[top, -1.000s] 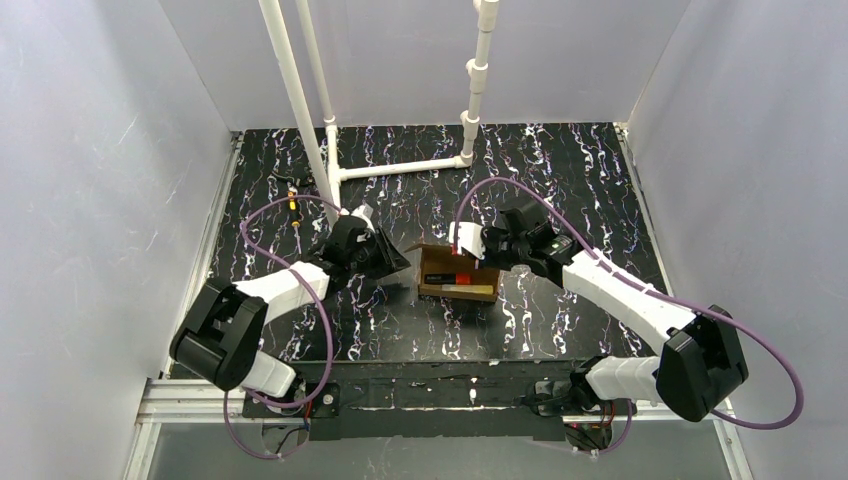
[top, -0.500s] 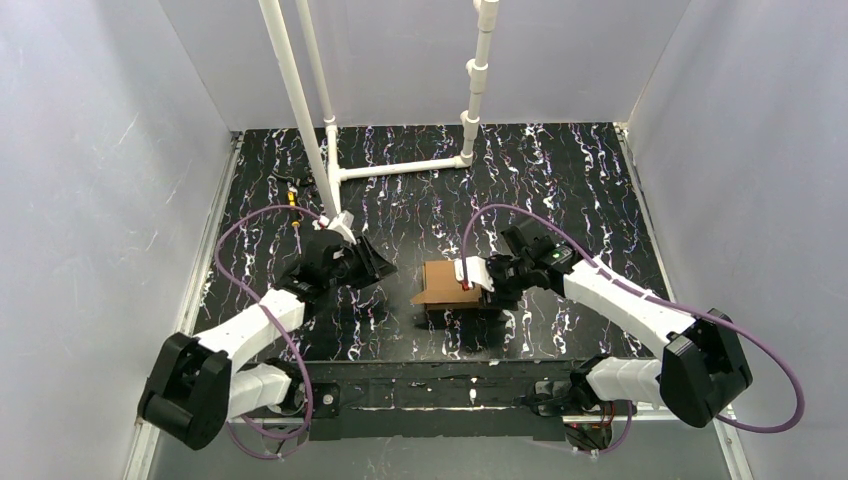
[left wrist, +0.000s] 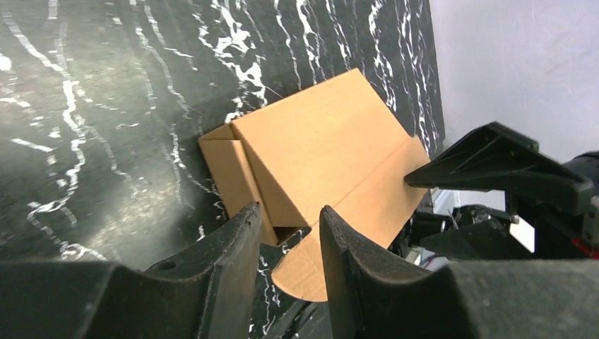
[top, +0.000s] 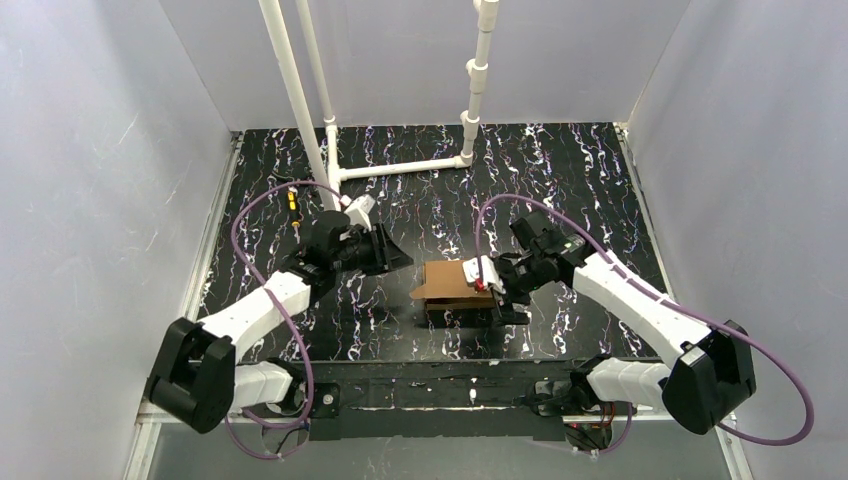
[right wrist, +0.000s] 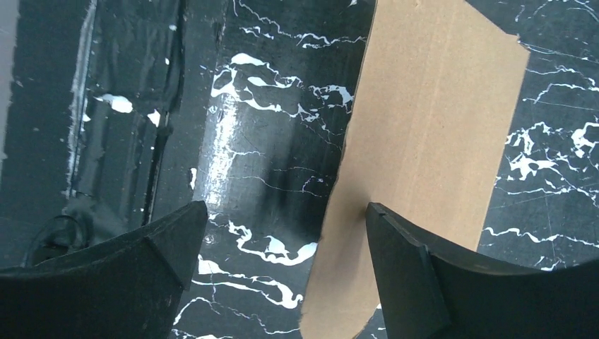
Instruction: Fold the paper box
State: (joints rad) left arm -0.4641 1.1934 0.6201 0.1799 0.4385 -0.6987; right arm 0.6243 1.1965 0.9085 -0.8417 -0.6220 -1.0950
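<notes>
The paper box [top: 455, 283] lies just ahead of your right claw [right wrist: 284, 206], whose jaws are spread wide with the box's edge between them. Your left claw [left wrist: 289, 207] has a narrow gap and pinches nothing; the box is ahead of it, apart.

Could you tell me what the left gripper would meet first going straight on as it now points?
Probably the paper box: its near end lies straight ahead of the left gripper, though the gap is hard to judge.
</notes>
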